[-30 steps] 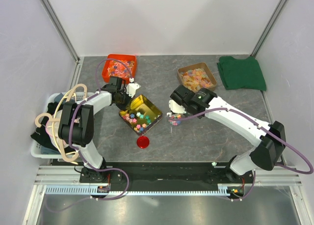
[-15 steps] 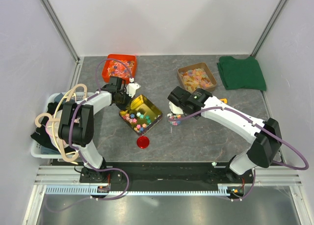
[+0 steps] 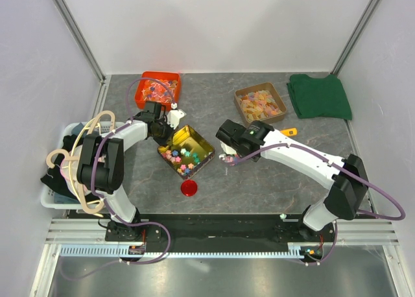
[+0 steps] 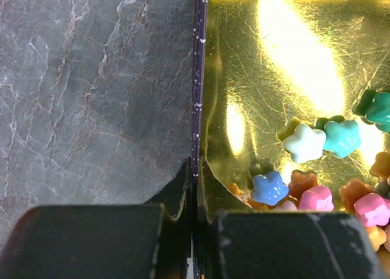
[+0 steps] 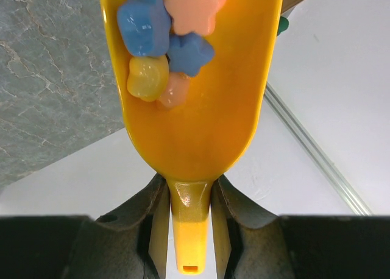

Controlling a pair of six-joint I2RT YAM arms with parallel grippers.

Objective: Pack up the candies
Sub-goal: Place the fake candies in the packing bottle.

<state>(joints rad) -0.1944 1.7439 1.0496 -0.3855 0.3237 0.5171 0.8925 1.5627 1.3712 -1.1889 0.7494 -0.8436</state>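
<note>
- The right hand (image 5: pixel 189 209) is clamped on the handle of a yellow scoop (image 5: pixel 201 120) that carries a few candies (image 5: pixel 167 38).
- The gold tin (image 4: pixel 274 53) sits just left of that hand, with more candies already inside.
- The left hand (image 4: pixel 196 187) is pinched on the tin's far-left wall.

A dark grey stone-patterned table top (image 3: pixel 279 180) fills the middle of the overhead view. Plain pale walls (image 3: pixel 220 24) close it in at the back and both sides, with slanted silver metal corner posts (image 3: pixel 76 31) at upper left and upper right. A ribbed silver rail (image 3: pixel 214 248) crosses the bottom. The light is soft and even.
</note>
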